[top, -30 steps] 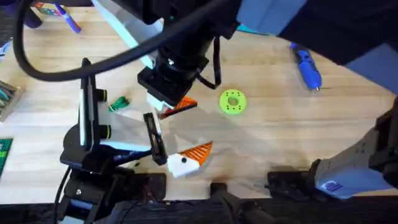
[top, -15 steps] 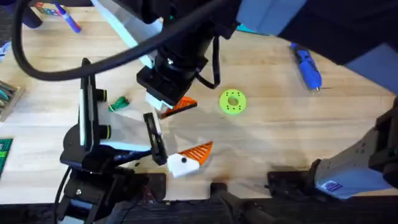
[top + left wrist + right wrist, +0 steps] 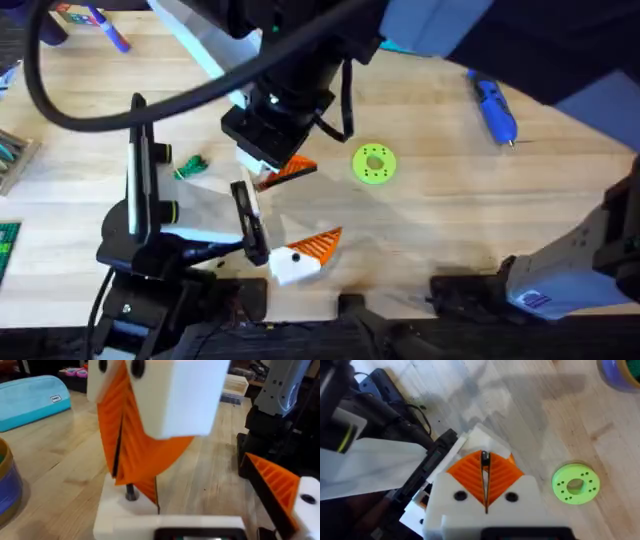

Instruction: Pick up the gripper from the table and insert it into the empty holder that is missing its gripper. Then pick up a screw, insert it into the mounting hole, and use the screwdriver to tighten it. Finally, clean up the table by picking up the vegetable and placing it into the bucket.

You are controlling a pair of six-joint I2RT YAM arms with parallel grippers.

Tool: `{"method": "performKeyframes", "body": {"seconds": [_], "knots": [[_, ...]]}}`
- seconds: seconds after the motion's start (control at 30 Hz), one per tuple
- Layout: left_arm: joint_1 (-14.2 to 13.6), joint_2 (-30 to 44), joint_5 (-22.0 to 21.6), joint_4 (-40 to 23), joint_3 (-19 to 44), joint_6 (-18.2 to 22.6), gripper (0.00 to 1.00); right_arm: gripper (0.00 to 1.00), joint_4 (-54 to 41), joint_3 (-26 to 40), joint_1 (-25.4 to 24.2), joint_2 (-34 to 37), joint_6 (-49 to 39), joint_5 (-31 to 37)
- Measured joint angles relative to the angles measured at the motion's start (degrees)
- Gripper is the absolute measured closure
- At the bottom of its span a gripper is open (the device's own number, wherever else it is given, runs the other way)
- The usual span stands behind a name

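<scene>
Green and leafy, the vegetable (image 3: 190, 166) lay on the pale wooden desk (image 3: 450, 220) left of centre, close to the work. It looked light and soft, best nipped gently across its middle.

Near it the left tool (image 3: 300, 252) hung low over the desk beside a white holder block (image 3: 150, 520). Whether it was spread or closed could not be told.

Directly above that block, the right tool (image 3: 288, 170) pointed down with its orange ribbed pads (image 3: 502, 477) pressed together. They appeared to pinch a thin dark screw (image 3: 131, 492), whose lower end stood at the top face of the block. It could not be seen whether the screw had entered its mounting hole. By the look of it the screw was small, stiff and smooth. It seemed likely to slip or tip if the grip eased before it was seated, so a hold high on the shank would keep it upright.

Just to the right lay a flat lime-green disc (image 3: 374, 164) pierced with holes, touching nothing.

At the far right the blue screwdriver (image 3: 493, 105) rested alone on the desk, its metal tip toward the near edge. It looked light, rigid and apt to roll. The thick blue barrel seemed the place to take hold, with the tip left free.
</scene>
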Motion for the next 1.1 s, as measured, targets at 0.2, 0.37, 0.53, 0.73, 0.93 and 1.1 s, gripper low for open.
{"method": "performKeyframes", "body": {"seconds": [0.2,0.37,0.53,0.73,0.93,1.1], "knots": [[0.0,0.0,0.0,0.0,0.0,0.0,0.009,0.990,0.0,0.0,0.0,0.0,0.0,0.0],[0.0,0.0,0.0,0.0,0.0,0.0,0.009,0.990,0.0,0.0,0.0,0.0,0.0,-0.3],[0.0,0.0,0.0,0.0,0.0,0.1,0.009,0.990,0.3,-0.9,0.0,0.0,0.0,-0.7],[0.0,0.0,0.0,0.0,0.0,0.2,0.009,0.990,0.4,-1.6,0.0,0.0,0.0,-1.1],[0.0,0.0,0.0,0.0,0.0,0.2,0.009,0.990,0.5,-1.6,0.0,0.0,0.0,-1.2],[0.0,0.0,0.0,0.0,0.0,0.2,0.009,0.990,0.5,-1.6,0.0,0.0,0.0,-1.2]]}}
